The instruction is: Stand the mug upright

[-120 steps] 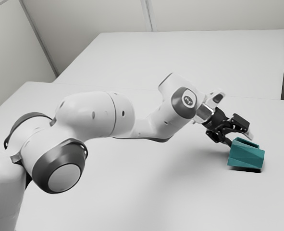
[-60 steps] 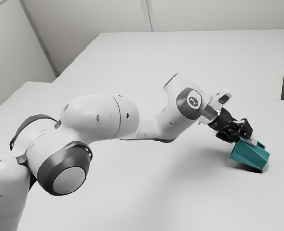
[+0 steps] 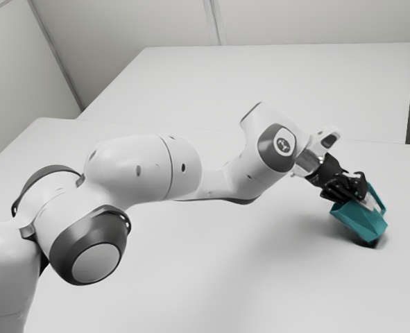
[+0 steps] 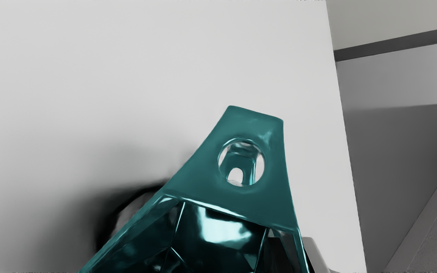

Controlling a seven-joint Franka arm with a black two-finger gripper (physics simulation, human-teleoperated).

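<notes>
Our black two-finger gripper (image 3: 361,200) is right up against the mug at its tip end, and we cannot tell whether it stands wide or narrow, or whether it has a hold on the mug. The teal, faceted mug (image 3: 359,220) with a glossy surface lies tilted just beyond and below the gripper, not upright, a loop of it rising on the side toward the exterior view's right. In the wrist view we look into its dark, shiny hollow close to the gripper; farther out from the gripper, a flat teal part with a round hole (image 4: 241,162) reaches past the hollow. Under the mug's low end we see a dark shadow (image 3: 368,243) on the smooth white table (image 3: 260,291), which spreads out below and around our gripper. Behind the gripper, our white and grey arm (image 3: 135,166) runs back toward the exterior view's left. Well apart from the gripper, past the near table, is a second white table (image 3: 281,83), and behind that stand pale walls (image 3: 309,21).
</notes>
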